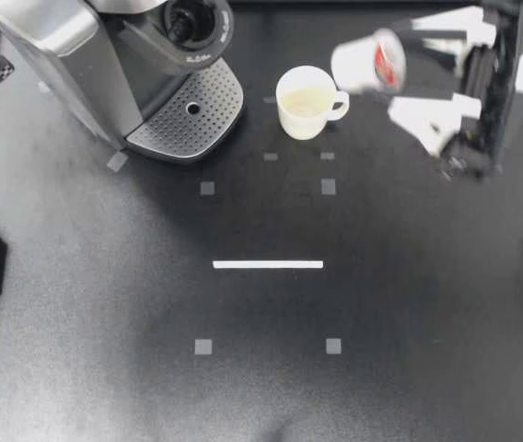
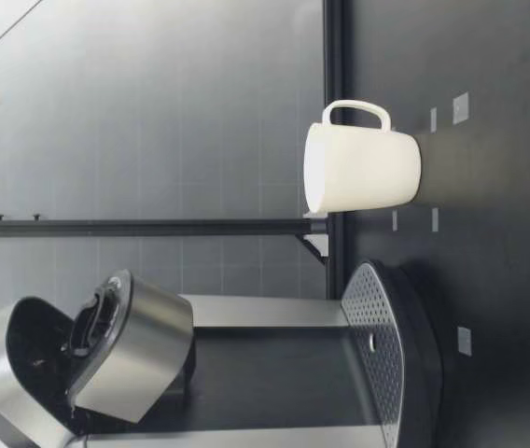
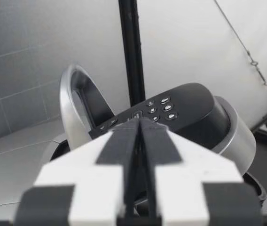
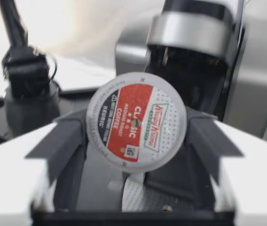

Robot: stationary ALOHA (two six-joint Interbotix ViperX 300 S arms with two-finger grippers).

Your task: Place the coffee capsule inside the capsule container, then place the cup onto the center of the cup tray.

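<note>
Right gripper [image 1: 381,66] clamped on coffee capsule [image 1: 387,59], held above the table, near cup [image 1: 306,103]. Cup stands on table between capsule and coffee machine [image 1: 105,64], just beside cup tray [image 1: 188,115], not on it. Machine lid [image 2: 130,355] up. Left gripper [image 3: 140,136] fully closed, empty.

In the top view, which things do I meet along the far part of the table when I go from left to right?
coffee machine → cup → coffee capsule
</note>
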